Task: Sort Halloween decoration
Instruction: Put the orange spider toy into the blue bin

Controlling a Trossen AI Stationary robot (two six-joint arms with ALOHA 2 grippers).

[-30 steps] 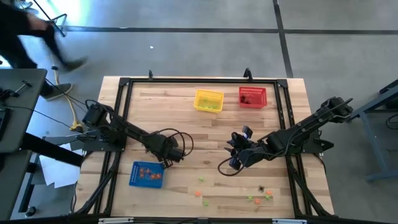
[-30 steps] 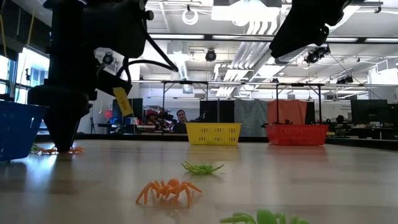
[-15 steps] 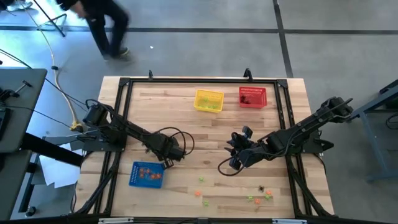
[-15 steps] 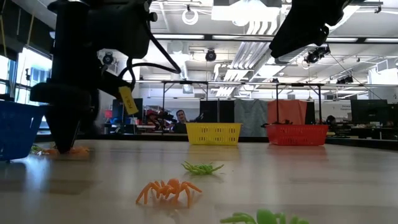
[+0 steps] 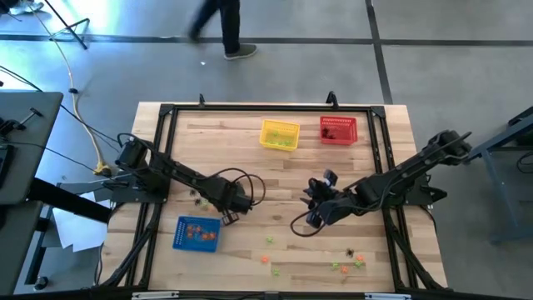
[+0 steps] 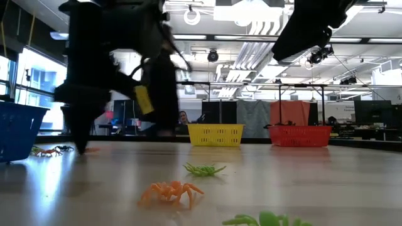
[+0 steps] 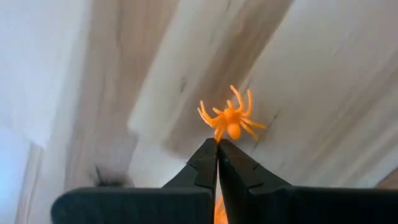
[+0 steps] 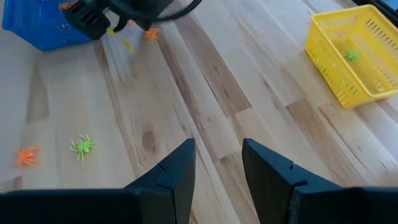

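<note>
Beside blue basket (image 5: 196, 233), left pincer (image 7: 217, 149) closed, tips pinching orange spider (image 7: 231, 122) for sorting; right pincer (image 8: 217, 155) agape, waiting mid-worktop

Orange spider (image 7: 231, 122), light green spider (image 8: 82, 146), yellow basket (image 8: 351, 53), blue basket (image 8: 37, 25), pale wood table (image 8: 205, 93).

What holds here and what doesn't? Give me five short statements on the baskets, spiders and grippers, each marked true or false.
1. The yellow basket stands beside the red basket. True.
2. The blue basket is empty. False: orange trinkets lie in it.
3. The left gripper is shut on an orange spider. True.
4. The right gripper grips a green spider. False: it is open and holds nothing.
5. The yellow basket holds something green. True.
</note>
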